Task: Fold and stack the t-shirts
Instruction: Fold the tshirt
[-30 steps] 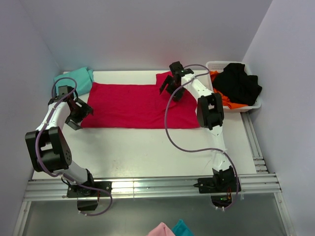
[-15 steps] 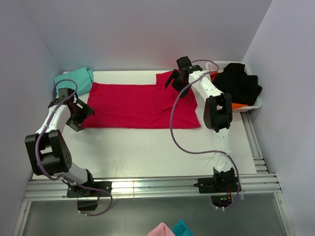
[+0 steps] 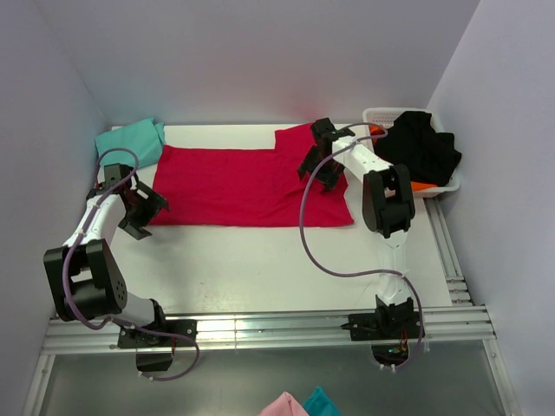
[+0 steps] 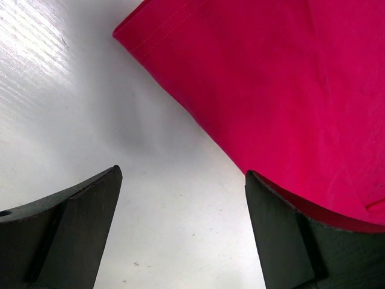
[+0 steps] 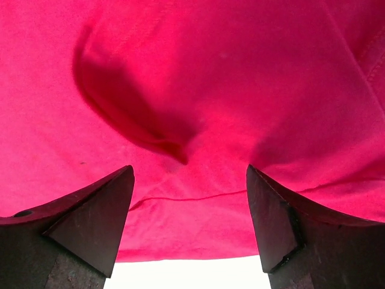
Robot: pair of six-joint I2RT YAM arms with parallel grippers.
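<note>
The crimson t-shirt (image 3: 234, 186) lies folded in half lengthwise across the far half of the white tabletop (image 3: 251, 260), with a teal t-shirt (image 3: 132, 141) just beyond its far-left corner. The left fingers (image 4: 72, 235) stand released at the shirt's near-left edge, one over bare tabletop. The right fingers (image 5: 90, 223) stand released over a wrinkle near its right end, close to a white basket (image 3: 379, 114) holding black and orange clothes.

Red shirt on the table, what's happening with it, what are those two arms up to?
Two robot arms are set over the red t-shirt, folded in half lengthwise on the white table. The left pincer hangs open at the shirt's left edge, mostly over bare table. The right pincer is open over a small pucker near its right end. Neither holds anything. A teal t-shirt lies at the far left corner, not yet stacked.
</note>
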